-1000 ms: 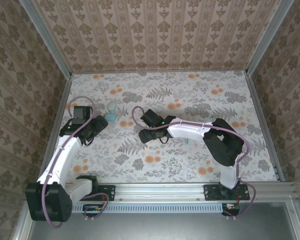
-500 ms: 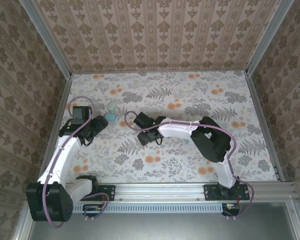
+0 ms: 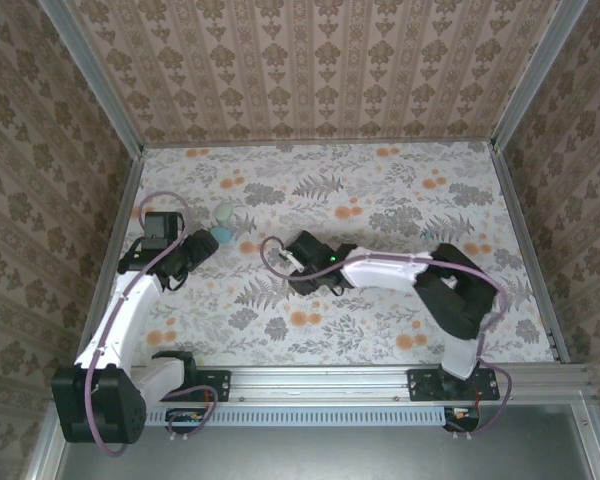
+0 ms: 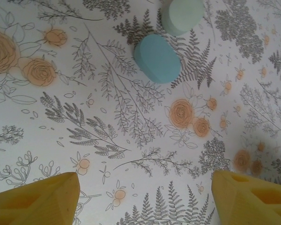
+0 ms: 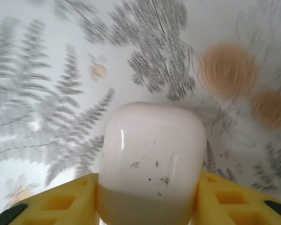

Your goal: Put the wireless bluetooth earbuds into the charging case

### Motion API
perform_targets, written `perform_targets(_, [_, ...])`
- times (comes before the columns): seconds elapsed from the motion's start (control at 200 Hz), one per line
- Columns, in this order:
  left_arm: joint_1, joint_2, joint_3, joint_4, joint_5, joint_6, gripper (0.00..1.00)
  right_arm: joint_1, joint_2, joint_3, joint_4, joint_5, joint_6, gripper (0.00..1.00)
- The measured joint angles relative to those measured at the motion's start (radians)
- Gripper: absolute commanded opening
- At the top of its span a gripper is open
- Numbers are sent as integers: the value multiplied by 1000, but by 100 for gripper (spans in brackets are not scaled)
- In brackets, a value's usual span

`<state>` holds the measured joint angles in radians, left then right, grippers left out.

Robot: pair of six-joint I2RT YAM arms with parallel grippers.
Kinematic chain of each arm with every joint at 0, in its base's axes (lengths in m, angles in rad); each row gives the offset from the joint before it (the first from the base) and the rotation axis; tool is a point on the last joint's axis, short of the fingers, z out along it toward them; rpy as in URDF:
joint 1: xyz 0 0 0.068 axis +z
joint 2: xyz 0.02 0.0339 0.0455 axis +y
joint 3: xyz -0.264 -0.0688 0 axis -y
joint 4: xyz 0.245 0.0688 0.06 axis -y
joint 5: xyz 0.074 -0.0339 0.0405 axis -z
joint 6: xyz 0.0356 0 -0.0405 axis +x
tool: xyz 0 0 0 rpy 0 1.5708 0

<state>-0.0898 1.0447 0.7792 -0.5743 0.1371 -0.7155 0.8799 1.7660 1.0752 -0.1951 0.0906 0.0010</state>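
We see a glossy white pebble-shaped plastic case (image 5: 152,154) pinched between the yellow right fingers (image 5: 61,199). One finger presses against each flank, and the case's rounded upper half stands out beyond their tips. The marks on its face are a few tiny dark specks and a thin streak of reflected light. The floral-printed worktop (image 5: 47,70) behind it is blurred, so we cannot tell whether the case rests on it or hangs just above.

From overhead, the right arm (image 3: 390,268) reaches leftward from its base to the middle of the worktop. Its black wrist, lit by a small green light (image 3: 332,258), sits over the grey fern prints.

The left fingers (image 4: 42,199) are spread wide, one at each lower corner of the left wrist view. There is bare printed worktop between them, and they grip nothing. Ahead of them a teal oval plastic case (image 4: 157,58) lies flat on the worktop, with a pale mint rounded plastic case (image 4: 181,15) just beyond it. Their edges meet or nearly meet, and we cannot tell which.

In the overhead view both of these cases lie near the worktop's left side. They sit just past the black wrist of the left arm (image 3: 130,300) and well apart from the right arm's wrist.
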Motion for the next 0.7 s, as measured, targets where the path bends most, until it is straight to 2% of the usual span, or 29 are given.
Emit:
perform_targets(0.2, [0, -42, 0, 47, 55, 52, 74, 0, -286, -173, 246, -109, -341, 46])
perform_targets(0.315, [0, -71, 0, 106, 117, 74, 71, 0, -363, -181, 309, -153, -485, 45])
perform_targets(0.505, [-3, -108, 0, 222, 241, 109, 70, 1, -457, -190, 357, -182, -625, 45])
perform_targets(0.7, [-26, -116, 0, 296, 340, 145, 70, 6, -478, -190, 368, -181, -681, 46])
